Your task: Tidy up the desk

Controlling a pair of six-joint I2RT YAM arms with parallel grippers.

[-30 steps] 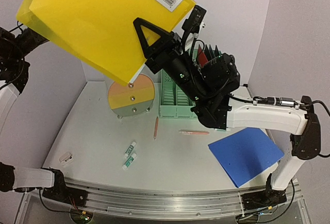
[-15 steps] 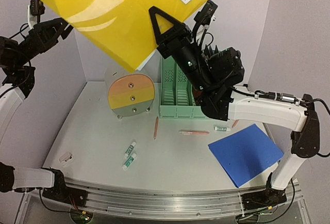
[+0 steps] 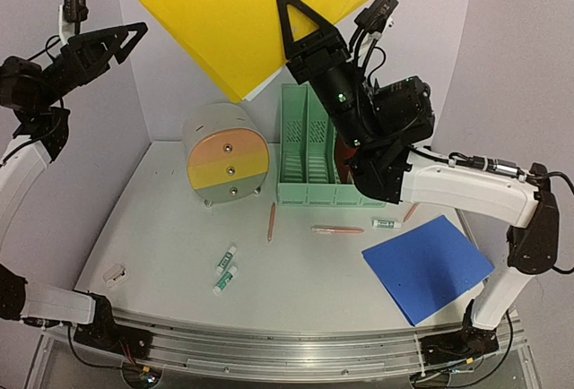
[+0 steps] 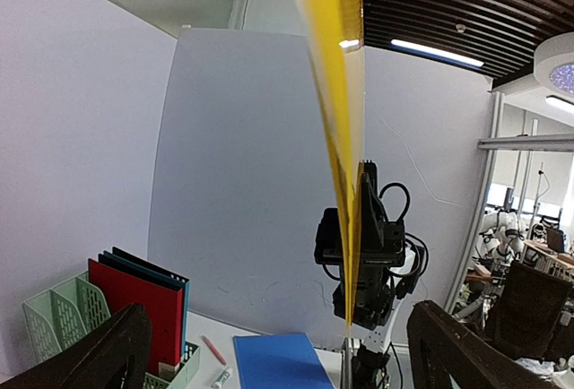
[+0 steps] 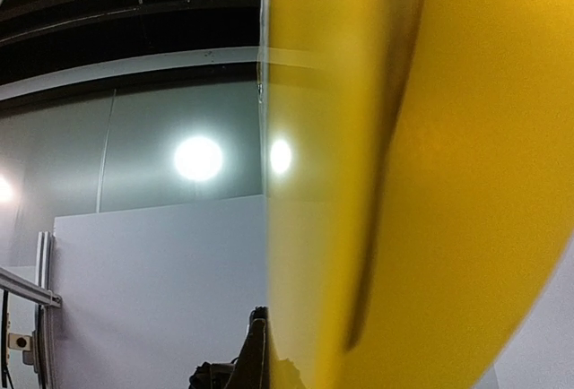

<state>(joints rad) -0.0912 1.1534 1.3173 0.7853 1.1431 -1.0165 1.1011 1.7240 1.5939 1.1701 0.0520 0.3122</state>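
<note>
Desk (image 3: 170, 228) lies under both arms, ringed by lilac walls (image 3: 502, 66); on it we see a green rack (image 3: 309, 187), round drawers (image 3: 226, 160), a blue folder (image 3: 429, 268), pens (image 3: 270, 222) and tubes (image 3: 226, 259). Our right gripper (image 3: 300, 30) clamps a yellow folder (image 3: 233, 12) aloft; our left gripper (image 3: 134, 38) gapes wide, holding nothing.

The yellow folder (image 3: 233, 21), held high, blocks the air above the drawer unit (image 3: 224, 154) and file rack (image 3: 309, 160). Bare worktop (image 3: 161, 219) lies left of the white tubes (image 3: 226, 268); a blue folder (image 3: 428, 268) covers the front right.
</note>
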